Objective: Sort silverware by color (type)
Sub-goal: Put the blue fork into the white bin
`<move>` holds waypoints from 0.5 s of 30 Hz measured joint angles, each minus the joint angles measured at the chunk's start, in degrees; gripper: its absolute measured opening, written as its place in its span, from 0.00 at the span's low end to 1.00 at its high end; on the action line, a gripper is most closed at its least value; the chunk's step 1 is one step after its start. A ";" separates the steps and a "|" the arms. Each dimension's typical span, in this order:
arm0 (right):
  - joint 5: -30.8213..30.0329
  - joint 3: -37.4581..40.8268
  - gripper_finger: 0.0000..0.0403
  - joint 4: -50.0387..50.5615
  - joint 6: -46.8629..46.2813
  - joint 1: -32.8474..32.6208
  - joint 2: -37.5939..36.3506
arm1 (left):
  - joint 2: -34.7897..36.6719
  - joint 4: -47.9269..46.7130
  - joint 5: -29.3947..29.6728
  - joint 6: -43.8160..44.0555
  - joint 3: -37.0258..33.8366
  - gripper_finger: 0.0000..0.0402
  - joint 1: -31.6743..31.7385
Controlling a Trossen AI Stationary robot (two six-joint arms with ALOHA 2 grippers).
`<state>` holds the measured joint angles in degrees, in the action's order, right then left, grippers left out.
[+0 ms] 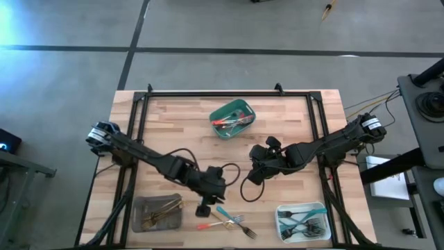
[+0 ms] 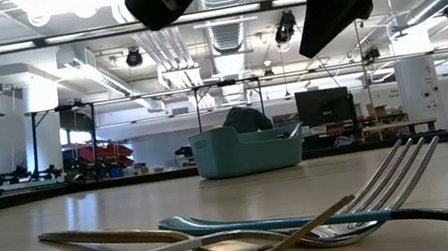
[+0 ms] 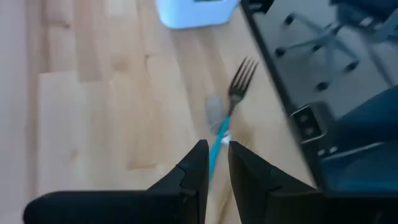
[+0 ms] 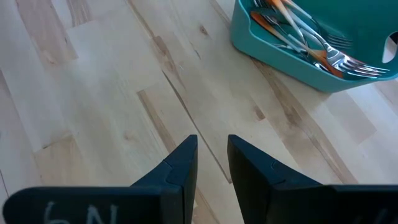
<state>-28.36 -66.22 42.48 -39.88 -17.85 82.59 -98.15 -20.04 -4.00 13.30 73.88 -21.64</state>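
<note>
I have the left gripper (image 1: pixel 203 207) raised well above the table near the front edge of the table (image 1: pixel 180 118), just beside the small loose pile of cutlery. In its wrist view the two fingers (image 3: pixel 194 165) stand a little apart, with only a narrow gap, and nothing is between them yet. The teal-handled fork (image 3: pixel 231 102) lies straight ahead, its handle running toward that gap.

I judge the step in hand is to pick up this teal fork (image 1: pixel 229 214) and carry it to the white tray (image 1: pixel 280 221) at the front right, where the other teal pieces lie. To do it well, I would open the fingers somewhat wider first and then come down across the handle, not the tines. The handle is slim and flat on the wood, so the tips must almost touch the table.

A red-handled piece (image 1: pixel 206 225) and a gold fork (image 2: pixel 252 245) cross the same pile, so I should close slowly and not catch two.

The right gripper (image 1: pixel 261 172) waits over the middle of the table, fingers slightly apart and empty, near the green tray (image 4: pixel 261 43) with the red pieces. The grey tray (image 1: pixel 139 221) at the front left holds gold ones.
</note>
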 joint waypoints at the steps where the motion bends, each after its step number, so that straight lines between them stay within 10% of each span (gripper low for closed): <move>1: 0.00 -0.02 0.20 0.00 0.00 0.00 0.00 | 0.00 1.38 -0.54 0.44 -0.47 0.11 -0.09; 15: 0.01 -0.01 0.20 0.00 0.00 0.00 0.00 | -0.17 23.65 -2.54 4.50 -10.10 0.11 -0.70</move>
<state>-28.35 -66.22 42.48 -39.88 -17.85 82.59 -98.32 3.61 -6.55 17.81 63.78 -22.34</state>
